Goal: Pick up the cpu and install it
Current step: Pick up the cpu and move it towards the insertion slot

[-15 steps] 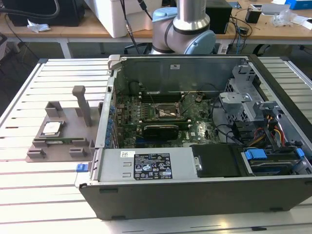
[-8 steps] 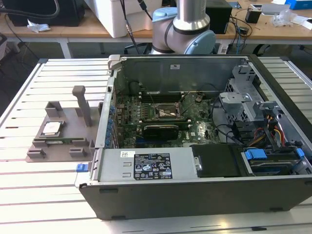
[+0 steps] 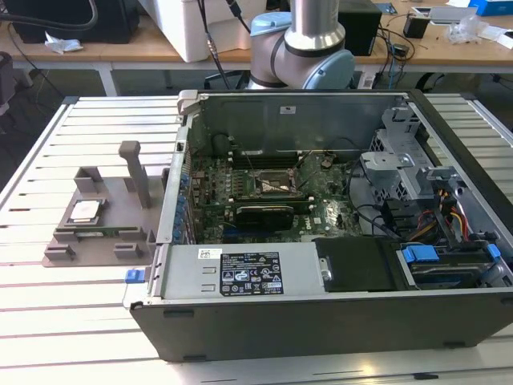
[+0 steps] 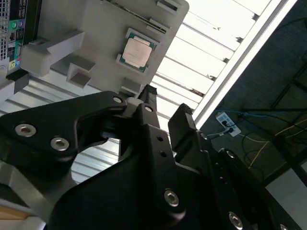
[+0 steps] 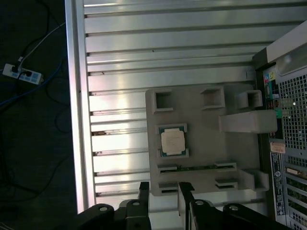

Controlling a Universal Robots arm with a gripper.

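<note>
The cpu (image 5: pixel 172 141) laid flat in a recess of the grey plastic tray (image 5: pixel 206 143), tray placed on the slatted surface (image 3: pixel 80 321) beside the opened computer case (image 3: pixel 321 321), end effector (image 5: pixel 164 188) released, nothing grasped, well away from the tray.

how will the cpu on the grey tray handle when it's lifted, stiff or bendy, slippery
Probably stiff: the cpu is a flat square with a metal top. Its thin, smooth edges likely give little grip, so it may slip. It sits framed by raised corners of the tray, so sideways pushes probably won't shift it.
</note>
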